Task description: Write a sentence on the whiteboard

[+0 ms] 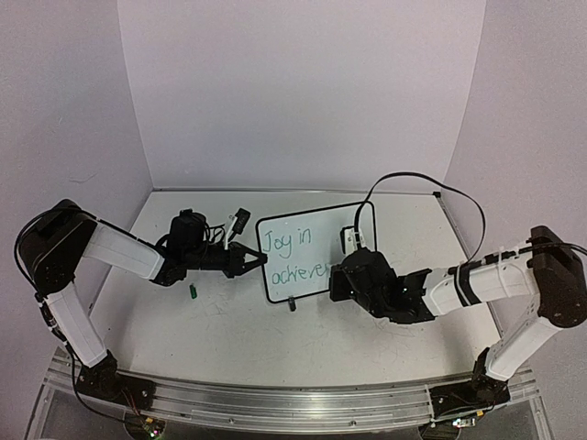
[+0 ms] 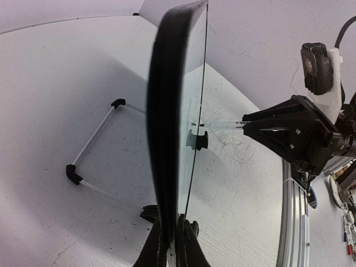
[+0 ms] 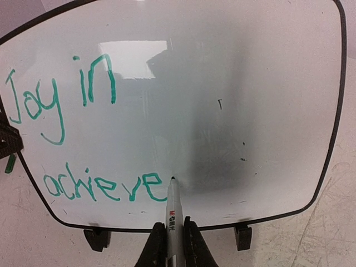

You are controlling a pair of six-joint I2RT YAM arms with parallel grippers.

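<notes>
Left claw (image 2: 171, 228): shut on the near edge of the whiteboard (image 3: 250, 83), pinching it edge-on. The board stands upright on its clip feet (image 3: 97, 238) mid-bench (image 1: 238, 330), with a wire prop behind it.

Right claw (image 3: 173, 228): shut on a marker (image 3: 171, 203), barrel upright between the fingers. Tip is on or just at the board face, right after the last green letter.

The sentence (image 3: 84, 92) reads "Joy in" on top and "achieve" below, so the word looks unfinished. Bare white space runs to the right along the second line.

A small green piece (image 1: 193, 291), likely the cap, lies on the bench near the left arm.

Risks from here, as I judge them:
- The board is braced on one side only. Pen pressure far to the right could swing or rock it, giving skipped or wobbly strokes.
- Too light a touch would leave gaps in the letters. Too hard a push could slide the marker up in the grip.
- The second line drifts low towards the frame, so later letters may crowd the rounded corner.
- The right claw passing close over fresh ink could smear "achieve".
</notes>
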